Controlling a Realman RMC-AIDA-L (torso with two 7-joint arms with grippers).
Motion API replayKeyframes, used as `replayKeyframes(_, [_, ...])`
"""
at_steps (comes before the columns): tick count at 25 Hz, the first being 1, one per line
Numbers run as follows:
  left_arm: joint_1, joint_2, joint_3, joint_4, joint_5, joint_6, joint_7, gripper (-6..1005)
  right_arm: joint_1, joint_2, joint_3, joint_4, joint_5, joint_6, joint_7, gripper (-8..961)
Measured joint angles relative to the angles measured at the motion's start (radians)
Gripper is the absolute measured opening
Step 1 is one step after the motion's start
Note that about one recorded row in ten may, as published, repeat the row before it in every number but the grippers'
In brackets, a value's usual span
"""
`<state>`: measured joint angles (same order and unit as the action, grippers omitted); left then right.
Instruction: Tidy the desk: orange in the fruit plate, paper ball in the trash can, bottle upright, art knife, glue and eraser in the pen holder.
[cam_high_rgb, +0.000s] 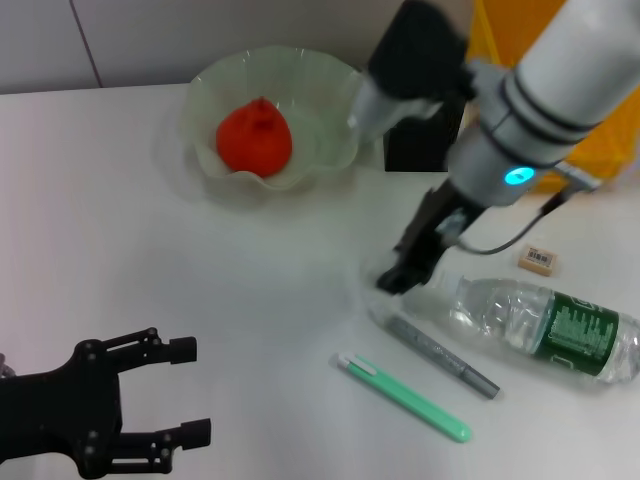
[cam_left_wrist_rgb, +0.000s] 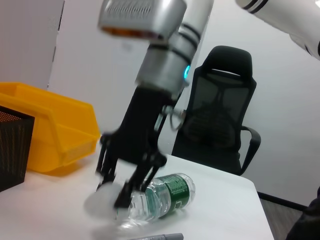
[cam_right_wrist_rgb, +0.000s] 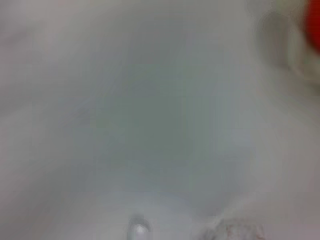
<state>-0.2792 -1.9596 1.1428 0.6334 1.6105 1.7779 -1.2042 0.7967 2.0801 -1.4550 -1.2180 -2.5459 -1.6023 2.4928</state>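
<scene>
The orange (cam_high_rgb: 254, 137) sits in the fruit plate (cam_high_rgb: 330, 90). The bottle (cam_high_rgb: 540, 322) lies on its side on the table (cam_high_rgb: 150, 250); the right gripper (cam_high_rgb: 400, 277) is carrying the paper ball above the table. The eraser (cam_high_rgb: 537, 260) lies near the bottle, and the trash can (cam_left_wrist_rgb: 55, 125) stands beyond it. The left gripper (cam_high_rgb: 180, 392), fingers spread, hovers well apart.

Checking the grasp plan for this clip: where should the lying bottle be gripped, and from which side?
A guess: grip the bottle across its clear ribbed body beside the green label, coming down from above. It lies flat on the desk, so its round sides are exposed. The right gripper is carrying the paper ball; the left gripper sits apart.
</scene>
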Motion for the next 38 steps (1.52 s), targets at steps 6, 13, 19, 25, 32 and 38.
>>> replayKeyframes(6, [0.0, 0.001, -0.009, 0.0, 0.0, 0.002, 0.004, 863, -0.101, 0.0, 0.13, -0.263, -0.15, -0.167, 0.034, 336])
replayKeyframes(13, [-0.008, -0.001, -0.015, 0.0, 0.0, 0.006, 0.009, 863, -0.136, -0.003, 0.292, -0.36, -0.279, -0.193, 0.01, 334])
replayKeyframes(19, [-0.011, -0.004, -0.016, 0.001, 0.0, 0.006, 0.001, 863, -0.173, -0.004, 0.359, -0.335, -0.364, -0.04, -0.028, 347])
replayKeyframes(25, [-0.013, -0.006, -0.022, 0.001, 0.0, 0.008, 0.001, 863, -0.22, -0.001, 0.384, -0.26, -0.362, 0.202, -0.106, 362])
replayKeyframes(32, [-0.018, -0.006, -0.024, 0.0, 0.0, 0.008, 0.0, 863, -0.228, -0.002, 0.383, -0.092, -0.305, 0.47, -0.189, 380])
replayKeyframes(38, [-0.018, -0.008, -0.026, 0.0, 0.0, 0.009, -0.011, 863, -0.202, -0.007, 0.387, 0.011, -0.262, 0.565, -0.213, 395])
